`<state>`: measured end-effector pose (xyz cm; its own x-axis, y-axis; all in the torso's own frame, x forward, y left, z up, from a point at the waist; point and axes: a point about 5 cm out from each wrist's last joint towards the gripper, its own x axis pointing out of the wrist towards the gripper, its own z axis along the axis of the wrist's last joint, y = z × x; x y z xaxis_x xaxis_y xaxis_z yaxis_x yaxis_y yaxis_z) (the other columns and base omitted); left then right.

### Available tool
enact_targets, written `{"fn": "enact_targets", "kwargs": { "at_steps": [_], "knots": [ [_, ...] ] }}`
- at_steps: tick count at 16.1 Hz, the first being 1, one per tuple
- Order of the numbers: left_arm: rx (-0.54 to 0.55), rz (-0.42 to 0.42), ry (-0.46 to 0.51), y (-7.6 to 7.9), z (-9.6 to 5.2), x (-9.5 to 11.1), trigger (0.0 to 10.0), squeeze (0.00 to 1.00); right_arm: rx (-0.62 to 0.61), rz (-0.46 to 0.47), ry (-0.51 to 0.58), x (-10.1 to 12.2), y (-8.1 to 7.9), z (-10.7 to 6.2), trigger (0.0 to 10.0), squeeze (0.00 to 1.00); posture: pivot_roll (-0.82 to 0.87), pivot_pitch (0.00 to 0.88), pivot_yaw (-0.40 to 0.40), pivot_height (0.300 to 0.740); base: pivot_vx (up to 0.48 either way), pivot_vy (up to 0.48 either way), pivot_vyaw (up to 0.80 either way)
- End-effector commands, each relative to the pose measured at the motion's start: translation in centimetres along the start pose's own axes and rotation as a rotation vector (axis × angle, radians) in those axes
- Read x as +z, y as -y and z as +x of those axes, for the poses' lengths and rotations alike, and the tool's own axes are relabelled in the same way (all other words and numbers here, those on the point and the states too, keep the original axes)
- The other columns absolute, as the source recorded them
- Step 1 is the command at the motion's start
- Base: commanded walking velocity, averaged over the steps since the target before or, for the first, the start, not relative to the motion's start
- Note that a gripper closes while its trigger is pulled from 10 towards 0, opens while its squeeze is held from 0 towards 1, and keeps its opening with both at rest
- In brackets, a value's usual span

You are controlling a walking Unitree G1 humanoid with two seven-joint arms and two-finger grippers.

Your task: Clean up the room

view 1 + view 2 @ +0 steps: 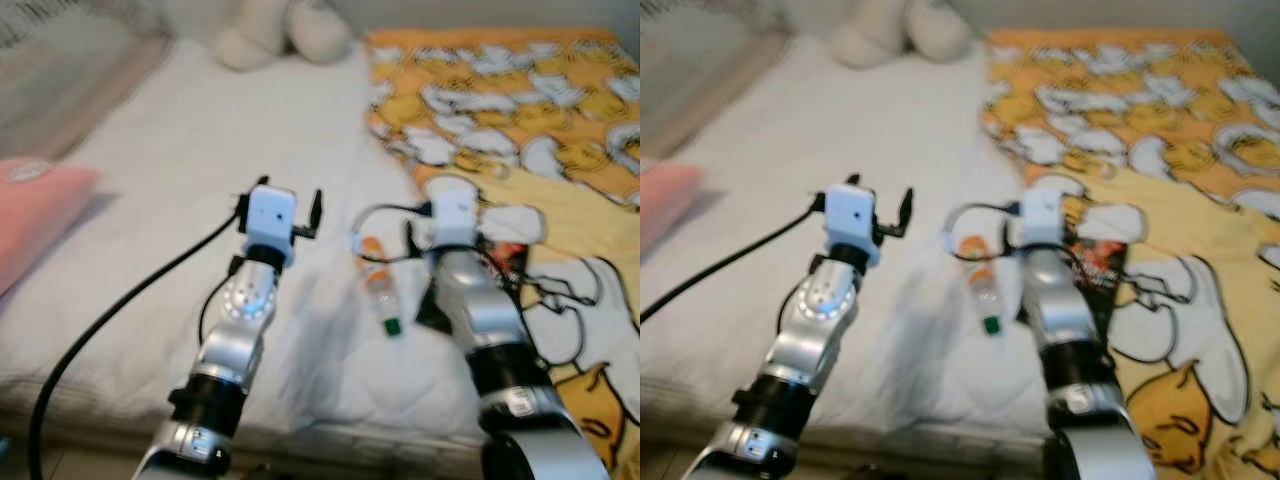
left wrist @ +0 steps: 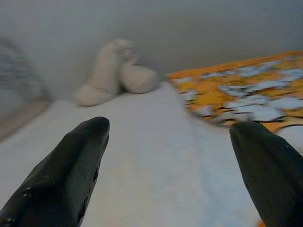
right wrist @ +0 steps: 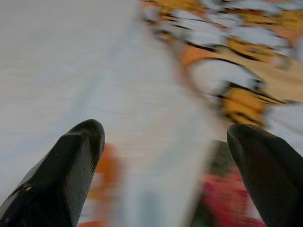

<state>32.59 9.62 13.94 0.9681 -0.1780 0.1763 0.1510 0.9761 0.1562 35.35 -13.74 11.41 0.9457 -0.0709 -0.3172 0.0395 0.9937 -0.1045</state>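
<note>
Over the white quilted bed [image 1: 200, 150] both silver arms reach forward. The left gripper [image 2: 170, 156] hovers above bare sheet, fingers spread wide, aimed toward the cream plush toy [image 1: 275, 30] at twelve o'clock by the wall. The right gripper [image 3: 163, 161] also stands wide apart, low over the bed. A small clear plastic bottle with an orange label and green cap [image 1: 378, 285] lies on the sheet just beside the right wrist, at its nine o'clock. A dark red-printed packet [image 1: 1098, 262] lies at its three o'clock, on the edge of the yellow-and-orange duck-patterned blanket [image 1: 520, 90]. A pink cushion [image 1: 35, 210] sits at the bed's far left.
</note>
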Motion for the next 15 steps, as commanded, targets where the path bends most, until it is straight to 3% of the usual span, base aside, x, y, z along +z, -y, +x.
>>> {"fn": "enact_targets", "kwargs": {
  "at_steps": [1,3,5,6,7,9,11,12,14,15],
  "knots": [
    [0.025,0.027,0.001,-0.6,0.0,0.2,10.0,0.0,0.006,0.029,-0.02,0.5,-0.1,0.1,10.0,0.0,-0.15,0.03,0.075,0.731,0.0,0.0,0.0],
    [0.035,0.032,-0.02,-0.7,-0.2,0.1,10.0,0.0,0.098,0.072,-0.085,0.8,-1.7,0.4,10.0,0.0,-0.14,0.032,0.068,0.731,0.0,0.0,0.0],
    [-0.011,0.017,-0.008,-0.1,-0.2,0.7,10.0,0.0,0.099,0.104,-0.138,-0.1,-1.7,0.7,10.0,0.0,-0.13,0.037,0.06,0.731,0.0,0.0,0.0],
    [-0.087,0.044,0.063,0.7,-0.4,1.9,10.0,0.0,0.086,0.115,-0.167,-0.8,-1.5,0.9,10.0,0.0,-0.13,0.04,0.059,0.731,0.0,0.0,0.0],
    [-0.189,0.01,0.12,1.9,-0.8,3.0,10.0,0.0,0.071,0.135,-0.212,-1.8,-1.1,1.1,10.0,0.0,-0.13,0.043,0.059,0.731,0.0,0.0,0.0],
    [-0.266,0.009,0.144,2.3,-1.0,3.7,10.0,0.0,0.057,0.138,-0.243,-2.4,-0.6,1.4,10.0,0.0,-0.13,0.049,0.061,0.731,0.0,0.0,0.0],
    [-0.25,0.008,0.143,1.7,-1.0,3.9,10.0,0.0,0.017,0.075,-0.187,-1.7,0.1,1.6,10.0,0.0,-0.13,0.055,0.063,0.731,0.0,0.0,0.0],
    [-0.178,-0.027,0.116,0.7,-1.0,3.3,10.0,0.0,-0.059,-0.035,0.065,1.5,0.8,1.3,10.0,0.0,-0.13,0.057,0.068,0.731,0.0,0.0,0.0],
    [-0.126,-0.067,0.098,0.1,-1.3,3.0,10.0,0.0,-0.064,-0.086,0.098,1.4,0.4,0.7,10.0,0.0,-0.14,0.06,0.07,0.731,0.0,0.0,0.0],
    [-0.105,-0.065,0.13,-0.1,-1.7,3.4,10.0,0.0,-0.049,-0.055,0.022,-0.5,0.1,0.7,10.0,0.0,-0.13,0.062,0.072,0.731,0.0,0.0,0.0]
  ]
}}
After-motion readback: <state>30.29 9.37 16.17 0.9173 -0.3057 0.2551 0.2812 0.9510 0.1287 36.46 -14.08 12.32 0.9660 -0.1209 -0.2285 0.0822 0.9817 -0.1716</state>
